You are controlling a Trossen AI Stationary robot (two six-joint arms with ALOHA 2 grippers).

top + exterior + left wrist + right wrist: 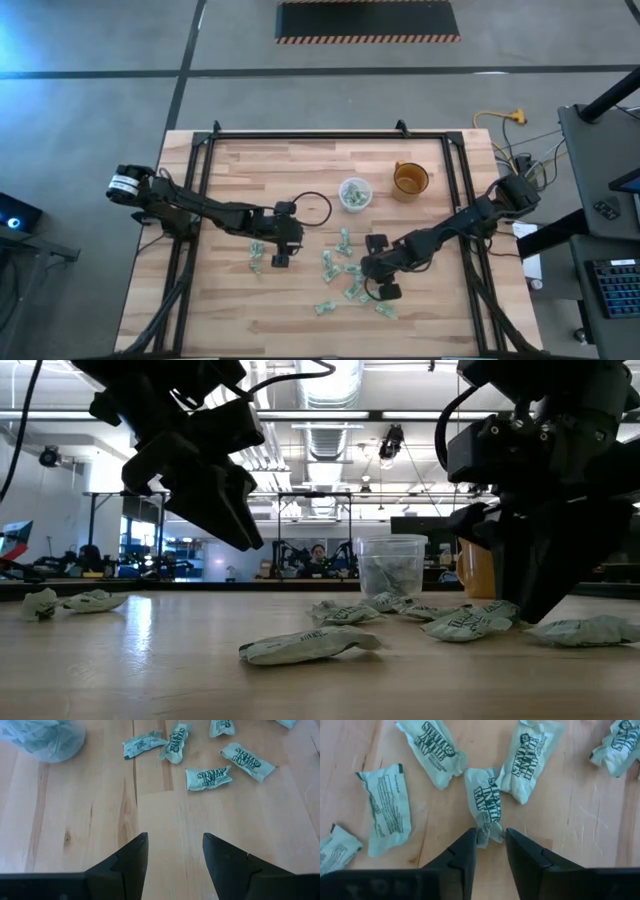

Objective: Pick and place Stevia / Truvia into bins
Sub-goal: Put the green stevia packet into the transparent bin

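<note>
Two dark fingers of our right gripper stand a little apart, with the lower end of one Stevia sachet between their tips; whether they already squeeze it we cannot tell. That sachet touches a neighbouring sachet on one side, and another sachet lies just beside it on the other. A flatter one rests apart from them on the wood.

From above, we see the right gripper low over the scatter of sachets in the table's middle-right area, its arm reaching in from the right edge.

Our left gripper hangs with its jaws spread and nothing between them, only bare wood below. Ahead of it lie a few more sachets, one nearest. In the overhead view the left gripper is left of centre, just beside a pair of sachets.

Farther back stands the clear cup, with several sachets already inside, and the orange cup is just to its right. At table height, the clear cup shows between the two arms, with crumpled sachets strewn before it, one nearest the camera.
</note>
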